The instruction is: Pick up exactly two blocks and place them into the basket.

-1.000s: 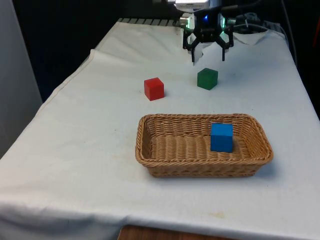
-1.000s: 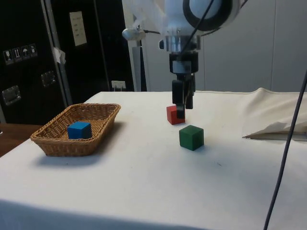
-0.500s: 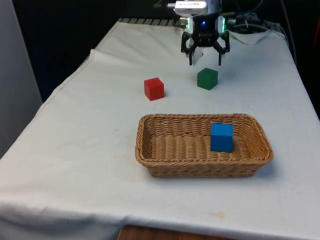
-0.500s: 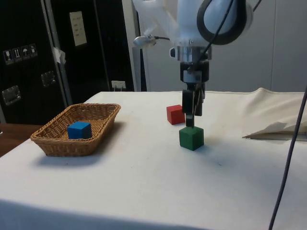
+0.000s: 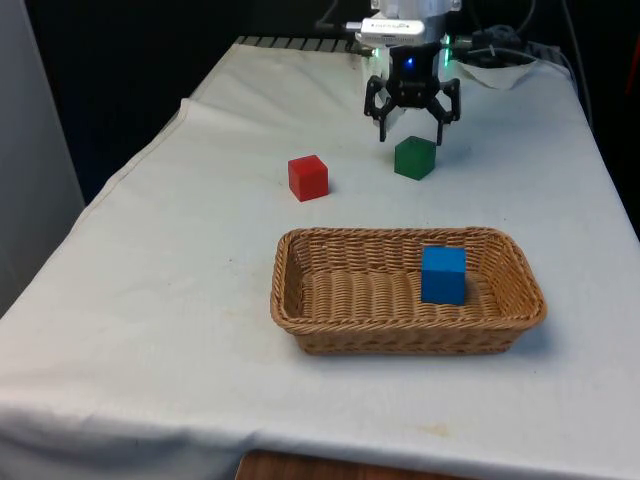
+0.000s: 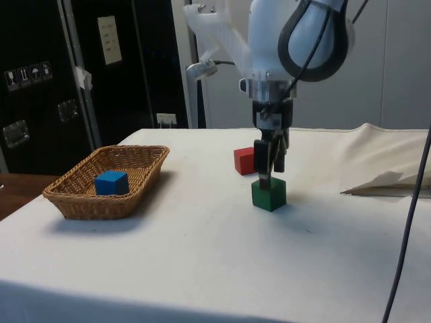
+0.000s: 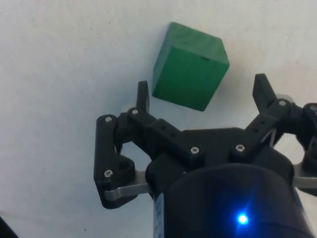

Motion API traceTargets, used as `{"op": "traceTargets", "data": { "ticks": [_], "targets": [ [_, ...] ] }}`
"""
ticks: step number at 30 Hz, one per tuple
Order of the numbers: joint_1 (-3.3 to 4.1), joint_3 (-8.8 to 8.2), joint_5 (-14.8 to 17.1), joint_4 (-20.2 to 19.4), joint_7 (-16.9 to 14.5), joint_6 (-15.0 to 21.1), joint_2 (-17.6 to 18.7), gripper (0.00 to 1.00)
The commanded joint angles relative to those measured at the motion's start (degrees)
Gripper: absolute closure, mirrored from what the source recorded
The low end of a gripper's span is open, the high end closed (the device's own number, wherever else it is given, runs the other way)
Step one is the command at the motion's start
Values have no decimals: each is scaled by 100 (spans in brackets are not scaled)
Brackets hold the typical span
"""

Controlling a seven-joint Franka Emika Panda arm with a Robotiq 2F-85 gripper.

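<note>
**Hovering over the second block**

Hanging just above the small green wooden cube (image 5: 414,158), the black two-finger pincer (image 5: 411,132) has its fingers spread apart and grips nothing. In the front view it sits in the upper middle of the frame, with the cube directly beneath and a shade to the front view's right of the gap. In the side view the fingertips reach about to the cube's top face, at centre frame. From the wrist, the cube (image 7: 190,66) lies ahead of the fingertips and is turned at an angle to the line between them, so a small shift forward and perhaps a twist look needed before closing.

The small red wooden cube (image 5: 308,177) rests on the white-clothed bench (image 5: 150,280), left of the green one and well apart from it. The oblong woven wicker basket (image 5: 300,300), lower centre of the front view, already holds a blue cube (image 5: 443,274) towards its right end, so two more blocks would finish the job.
</note>
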Motion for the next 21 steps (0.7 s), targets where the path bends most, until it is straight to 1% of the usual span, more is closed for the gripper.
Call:
{"op": "traceTargets", "data": {
  "ticks": [1,2,3,4,10,11,12,13,19,20,21],
  "targets": [
    [17,23,52,6,46,92,52,0],
    [17,34,52,17,69,103,69,0],
    [0,17,0,11,57,17,34,0],
    [11,40,57,29,92,103,86,0],
    [11,97,74,115,235,160,246,0],
    [0,63,0,103,218,97,229,0],
    [6,103,74,138,246,160,275,0],
    [0,109,74,155,264,166,298,0],
    [0,109,57,212,309,160,401,0],
    [0,80,0,212,309,115,395,0],
    [0,109,57,218,315,166,413,0]
  ]
}}
